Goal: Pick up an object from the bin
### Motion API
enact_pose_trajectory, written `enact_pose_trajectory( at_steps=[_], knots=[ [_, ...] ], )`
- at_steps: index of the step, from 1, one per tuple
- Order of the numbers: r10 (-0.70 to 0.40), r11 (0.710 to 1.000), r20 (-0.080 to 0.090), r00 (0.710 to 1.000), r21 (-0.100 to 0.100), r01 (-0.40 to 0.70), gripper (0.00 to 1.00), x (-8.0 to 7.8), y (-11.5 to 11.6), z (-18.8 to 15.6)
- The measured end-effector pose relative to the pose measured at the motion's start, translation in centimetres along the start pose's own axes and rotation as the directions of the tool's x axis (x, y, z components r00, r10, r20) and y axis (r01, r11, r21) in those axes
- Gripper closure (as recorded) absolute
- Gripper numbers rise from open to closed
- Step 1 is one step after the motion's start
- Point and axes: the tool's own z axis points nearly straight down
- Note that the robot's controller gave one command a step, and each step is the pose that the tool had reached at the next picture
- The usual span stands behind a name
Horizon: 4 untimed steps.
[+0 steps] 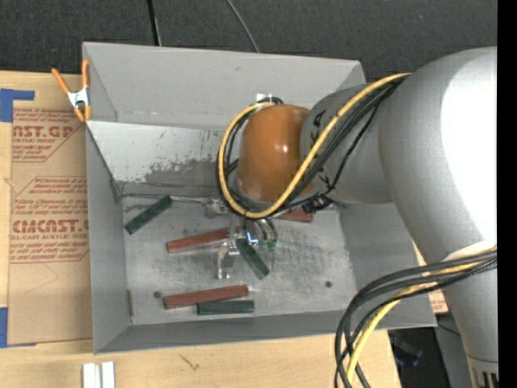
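My gripper hangs below the orange wrist cover, low over the middle of the bin floor. A short dark green bar lies tilted just to its right, touching or nearly touching it. A reddish-brown bar lies just to the left, its right end reaching the gripper. Whether either bar is gripped I cannot tell.
Near the front wall a reddish-brown bar and a dark green bar lie side by side. Another dark green bar rests at the back left. A reddish bar end peeks out under the arm, which covers the bin's right rear.
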Motion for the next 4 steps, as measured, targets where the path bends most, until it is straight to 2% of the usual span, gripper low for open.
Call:
enact_pose_trajectory(
  at_steps=[1, 2, 3, 4],
  knots=[
    [0.103, 0.995, -0.001, 0.995, -0.001, -0.103, 1.0, -0.7, -0.4, -0.5],
    [0.103, 0.995, -0.001, 0.995, -0.001, -0.103, 1.0, -0.7, -0.4, -0.5],
    [0.102, 0.995, -0.007, 0.995, 0.002, -0.102, 1.0, -0.4, -0.4, -1.6],
    [0.103, 0.995, -0.007, 0.995, 0.003, -0.103, 1.0, -0.4, -0.5, -4.8]
  ],
)
